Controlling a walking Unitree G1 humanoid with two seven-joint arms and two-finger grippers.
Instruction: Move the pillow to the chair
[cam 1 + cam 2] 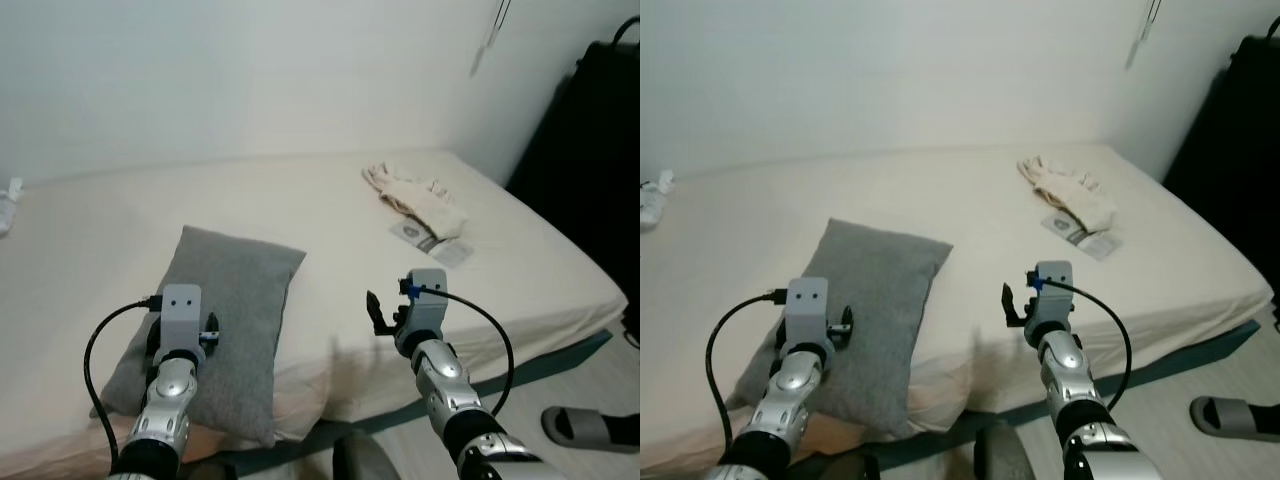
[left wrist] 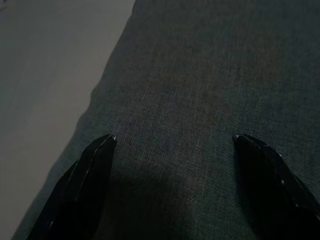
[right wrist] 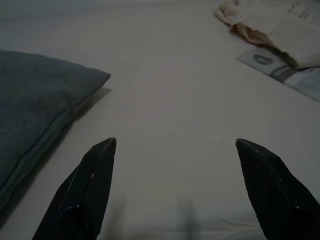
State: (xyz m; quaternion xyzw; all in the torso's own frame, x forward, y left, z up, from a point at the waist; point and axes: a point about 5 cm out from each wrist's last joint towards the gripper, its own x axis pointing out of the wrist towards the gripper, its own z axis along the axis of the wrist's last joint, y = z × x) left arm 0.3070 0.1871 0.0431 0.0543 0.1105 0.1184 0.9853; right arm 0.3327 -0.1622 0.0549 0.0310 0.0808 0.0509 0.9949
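Observation:
A grey pillow (image 1: 235, 290) lies near the front edge of the bed (image 1: 520, 270), on its left part. My left gripper (image 2: 172, 140) hovers low over the pillow's near half, open, with the grey fabric spanning the gap between its fingers. My right gripper (image 1: 383, 312) is to the right of the pillow, over bare cream sheet, also open and holding nothing. In the right wrist view the pillow's corner (image 3: 60, 85) lies off to one side, apart from the fingers (image 3: 90, 185).
A crumpled cream cloth (image 1: 415, 198) and a printed card (image 1: 437, 243) lie further back on the bed's right part. A tall black object (image 1: 590, 150) stands by the bed's right side. A grey slipper (image 1: 590, 428) lies on the floor. A small white item (image 1: 8, 205) sits at the far left.

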